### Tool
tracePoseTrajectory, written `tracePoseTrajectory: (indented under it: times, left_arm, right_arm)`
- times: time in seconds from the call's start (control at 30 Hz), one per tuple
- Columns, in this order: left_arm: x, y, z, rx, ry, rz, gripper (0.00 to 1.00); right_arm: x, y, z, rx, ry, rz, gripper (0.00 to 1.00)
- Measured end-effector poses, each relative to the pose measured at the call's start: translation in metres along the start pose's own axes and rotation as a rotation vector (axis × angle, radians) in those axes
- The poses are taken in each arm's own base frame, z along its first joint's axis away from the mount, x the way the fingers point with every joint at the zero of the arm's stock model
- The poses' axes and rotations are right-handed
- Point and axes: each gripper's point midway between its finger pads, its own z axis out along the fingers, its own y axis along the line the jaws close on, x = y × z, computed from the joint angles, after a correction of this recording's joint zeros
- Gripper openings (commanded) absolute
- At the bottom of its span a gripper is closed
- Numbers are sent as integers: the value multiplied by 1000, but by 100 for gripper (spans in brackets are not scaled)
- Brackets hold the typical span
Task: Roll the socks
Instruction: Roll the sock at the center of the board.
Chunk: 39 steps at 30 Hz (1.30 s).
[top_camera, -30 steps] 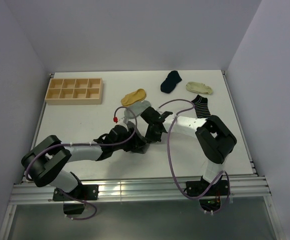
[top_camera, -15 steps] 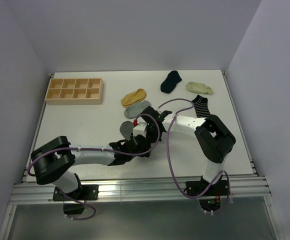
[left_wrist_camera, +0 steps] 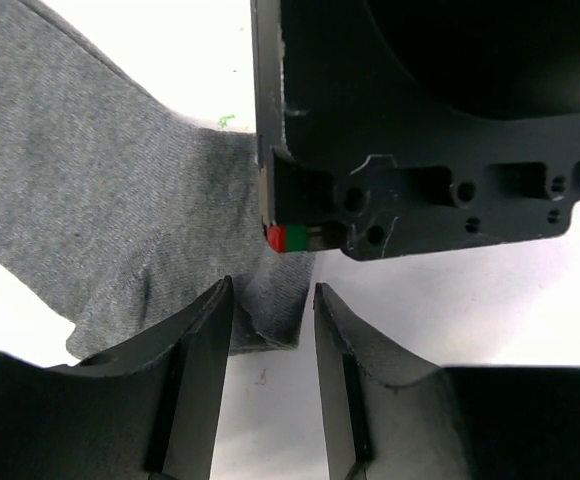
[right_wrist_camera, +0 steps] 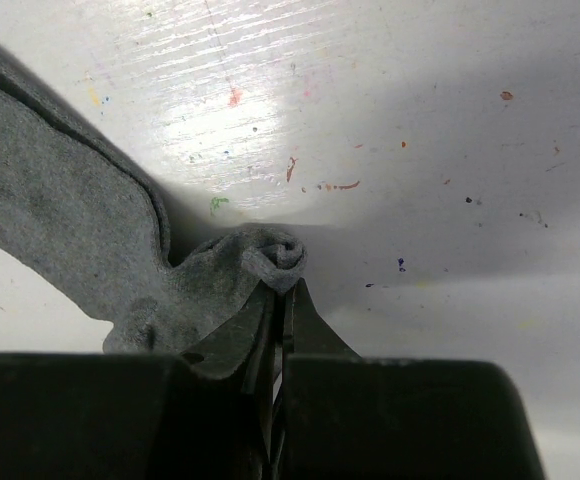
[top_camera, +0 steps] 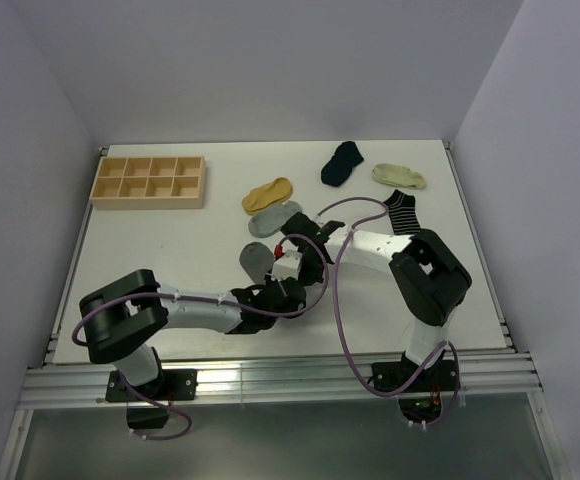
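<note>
The dark grey sock (top_camera: 257, 258) lies near the table's middle, one end bunched into a small curl (right_wrist_camera: 275, 250). My right gripper (right_wrist_camera: 282, 287) is shut on that curled end. Just below it in the top view, my left gripper (left_wrist_camera: 273, 300) is open, its fingers set either side of the same sock's (left_wrist_camera: 90, 200) lower corner; the left finger touches the fabric and the right one stands slightly off it. The right gripper's black body (left_wrist_camera: 420, 130) fills the upper part of the left wrist view. Further back lie the light grey sock (top_camera: 273, 219) and the yellow sock (top_camera: 267, 192).
A wooden compartment tray (top_camera: 149, 180) stands at the back left. A navy sock (top_camera: 342, 162), a cream sock (top_camera: 398, 176) and a striped sock (top_camera: 402, 211) lie at the back right. Both arms crowd together near the table's middle, and a purple cable (top_camera: 341, 300) loops beside them.
My left arm has swung right and come in under the right gripper, uncovering the dark grey sock's leg. Its jaws have narrowed around the sock's corner. The right gripper has kept its hold.
</note>
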Motion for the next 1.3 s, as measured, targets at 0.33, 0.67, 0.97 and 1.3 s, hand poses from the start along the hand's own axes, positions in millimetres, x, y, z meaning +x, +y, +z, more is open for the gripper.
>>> tracePoseTrajectory:
  times: [0.33, 0.67, 0.97, 1.3]
  left_arm:
    - [3, -1, -4, -36, -12, 50, 39]
    - [4, -7, -7, -24, -14, 60, 1]
    - [10, -12, -7, 26, 16, 2, 0]
    - [8, 20, -12, 133, 88, -345, 0]
  right_arm:
    - [1, 0, 0, -5, 9, 4, 0]
    - [0, 1, 0, -10, 12, 6, 0]
    - [3, 7, 2, -69, 10, 21, 24]
    - [-2, 8, -17, -188, -69, 70, 36]
